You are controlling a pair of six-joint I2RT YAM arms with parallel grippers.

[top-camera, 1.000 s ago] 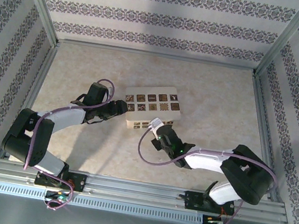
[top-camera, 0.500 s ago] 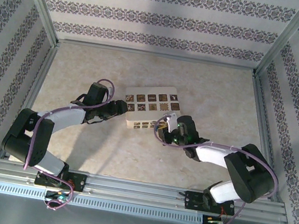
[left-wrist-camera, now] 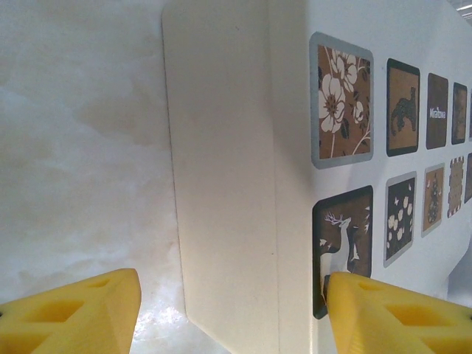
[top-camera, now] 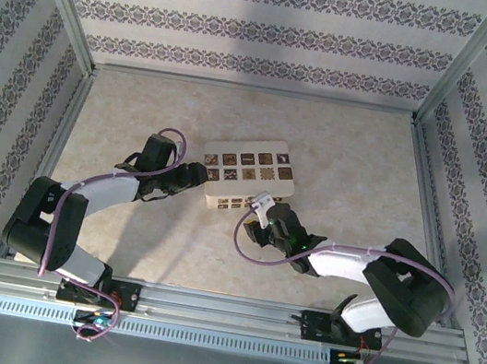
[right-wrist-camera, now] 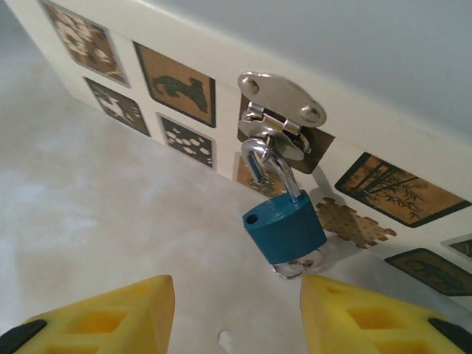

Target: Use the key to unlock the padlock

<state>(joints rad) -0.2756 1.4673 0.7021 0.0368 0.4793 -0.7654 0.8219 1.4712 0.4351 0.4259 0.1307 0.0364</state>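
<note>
I'm holding both pairs of jaws apart: right gripper (right-wrist-camera: 236,313) facing small blue square padlock (right-wrist-camera: 285,225), left gripper (left-wrist-camera: 234,295) at cream patterned box (top-camera: 246,179), sitting on beige marbled tabletop (top-camera: 351,153) inside striped wallpaper walls (top-camera: 250,29).

I see a small blue padlock (right-wrist-camera: 285,227) hanging tilted by its silvery shackle (right-wrist-camera: 276,166) from the metal hasp (right-wrist-camera: 284,99) on the near side of the cream box (right-wrist-camera: 227,70). One shackle leg stands free of the body, its hole bare. A silvery metal piece (right-wrist-camera: 299,265) pokes out beneath.
</note>
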